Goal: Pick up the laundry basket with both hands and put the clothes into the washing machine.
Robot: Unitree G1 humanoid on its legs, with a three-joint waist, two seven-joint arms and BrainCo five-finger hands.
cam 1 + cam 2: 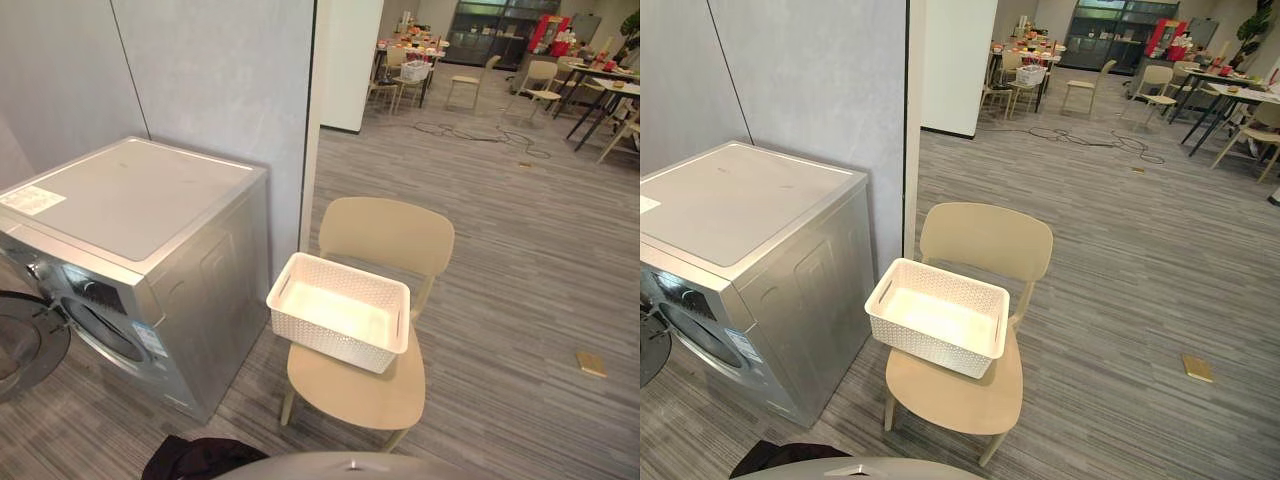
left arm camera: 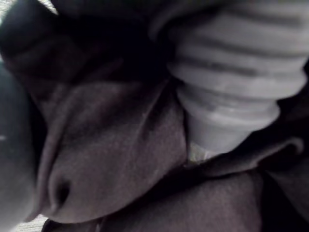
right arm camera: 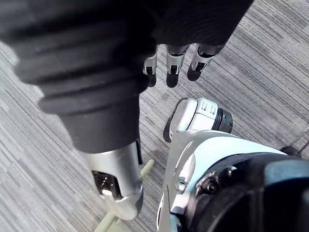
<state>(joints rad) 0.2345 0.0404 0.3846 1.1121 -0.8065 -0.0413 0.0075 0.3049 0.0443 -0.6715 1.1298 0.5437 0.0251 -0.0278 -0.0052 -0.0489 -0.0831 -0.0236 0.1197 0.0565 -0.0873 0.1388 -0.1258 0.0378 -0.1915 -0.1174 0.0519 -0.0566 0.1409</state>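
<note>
On a beige chair (image 1: 385, 232), white basket (image 1: 322, 346), washing machine (image 1: 140, 200) beside, grey floor (image 1: 520, 280)

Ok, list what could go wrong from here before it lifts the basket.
The basket looks empty while dark cloth lies low by the robot, so lifting it may move no clothes.
It seems to overhang the chair; an uneven two-hand lift could tip it.
The washing machine has its door open, which could catch the basket.
</note>
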